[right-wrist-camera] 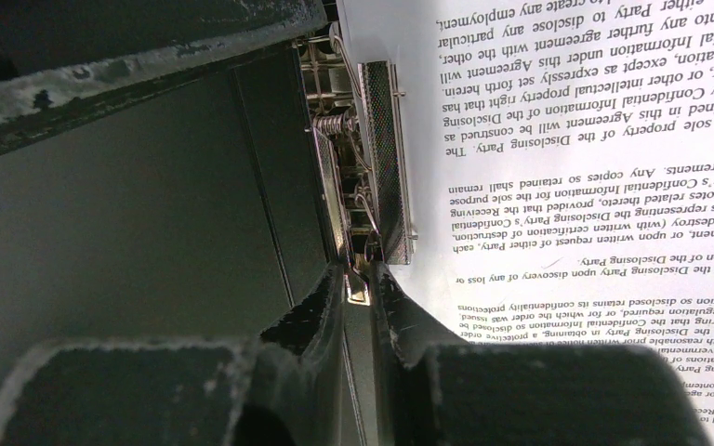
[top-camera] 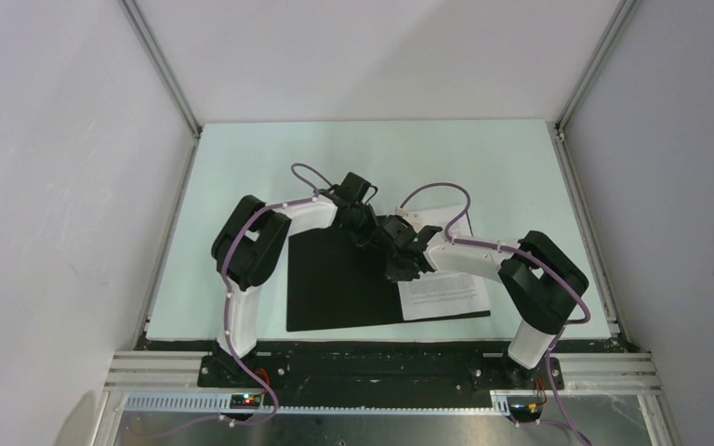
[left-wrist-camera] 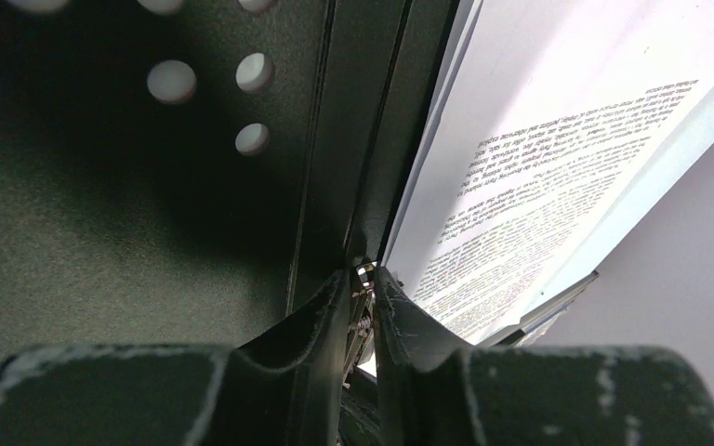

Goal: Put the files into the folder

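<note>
Folder (top-camera: 335,288) lay open at desk (top-camera: 242,186) near edge, files (top-camera: 446,297) lengthwise near-to-far, left pincer (left-wrist-camera: 363,279) slightly open at clip, right pincer (right-wrist-camera: 361,274) pinched narrow on clip (right-wrist-camera: 386,158).

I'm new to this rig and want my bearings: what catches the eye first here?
The folder lies open on the table, black inside up, with a printed sheet at its right side. The grippers meet at its spine: the right gripper is pinched on the spring clip beside the text, and the left gripper is slightly open at it.
</note>
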`<action>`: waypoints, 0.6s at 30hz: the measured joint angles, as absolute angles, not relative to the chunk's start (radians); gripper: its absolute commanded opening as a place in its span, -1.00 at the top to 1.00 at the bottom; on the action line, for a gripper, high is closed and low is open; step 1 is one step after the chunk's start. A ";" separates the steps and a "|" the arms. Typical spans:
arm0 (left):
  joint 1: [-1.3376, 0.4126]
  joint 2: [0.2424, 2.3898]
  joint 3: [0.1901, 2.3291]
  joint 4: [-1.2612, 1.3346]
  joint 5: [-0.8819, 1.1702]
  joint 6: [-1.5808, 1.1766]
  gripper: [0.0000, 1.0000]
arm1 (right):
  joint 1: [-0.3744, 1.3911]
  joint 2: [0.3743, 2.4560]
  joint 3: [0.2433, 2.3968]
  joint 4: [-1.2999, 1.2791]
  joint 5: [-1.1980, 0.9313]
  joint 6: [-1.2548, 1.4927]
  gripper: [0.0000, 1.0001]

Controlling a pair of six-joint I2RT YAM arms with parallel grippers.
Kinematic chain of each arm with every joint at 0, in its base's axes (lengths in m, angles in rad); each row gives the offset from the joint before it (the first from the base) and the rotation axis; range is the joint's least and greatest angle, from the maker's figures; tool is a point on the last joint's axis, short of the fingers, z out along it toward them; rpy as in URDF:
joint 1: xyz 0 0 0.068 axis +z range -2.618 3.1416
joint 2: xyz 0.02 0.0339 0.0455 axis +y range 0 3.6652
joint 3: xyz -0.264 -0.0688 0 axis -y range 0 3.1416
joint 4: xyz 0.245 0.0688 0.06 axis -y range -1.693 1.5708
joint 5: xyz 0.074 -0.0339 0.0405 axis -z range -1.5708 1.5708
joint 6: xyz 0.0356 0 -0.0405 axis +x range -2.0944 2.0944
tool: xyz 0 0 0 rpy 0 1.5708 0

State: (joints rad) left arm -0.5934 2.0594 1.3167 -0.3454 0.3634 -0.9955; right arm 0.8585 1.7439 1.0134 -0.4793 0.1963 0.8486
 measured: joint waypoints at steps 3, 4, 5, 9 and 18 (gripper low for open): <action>-0.595 2.059 1.316 -0.345 0.363 -0.996 0.52 | 0.859 1.749 1.019 -0.488 0.200 0.849 1.00; -0.595 2.059 1.316 -0.345 0.363 -0.996 0.53 | 0.860 1.751 1.021 -0.490 0.201 0.848 1.00; -0.595 2.059 1.316 -0.344 0.363 -0.996 0.53 | 0.860 1.752 1.023 -0.492 0.202 0.848 1.00; -0.596 2.059 1.316 -0.344 0.363 -0.997 0.53 | 0.860 1.749 1.023 -0.492 0.200 0.845 1.00; -0.596 2.059 1.316 -0.344 0.363 -0.998 0.52 | 0.867 1.734 1.043 -0.500 0.201 0.819 0.60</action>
State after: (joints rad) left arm -0.5964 2.0594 1.3155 -0.3443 0.3634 -0.9977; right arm 0.8673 1.7336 1.0431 -0.5003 0.2008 0.8188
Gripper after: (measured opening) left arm 0.235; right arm 0.157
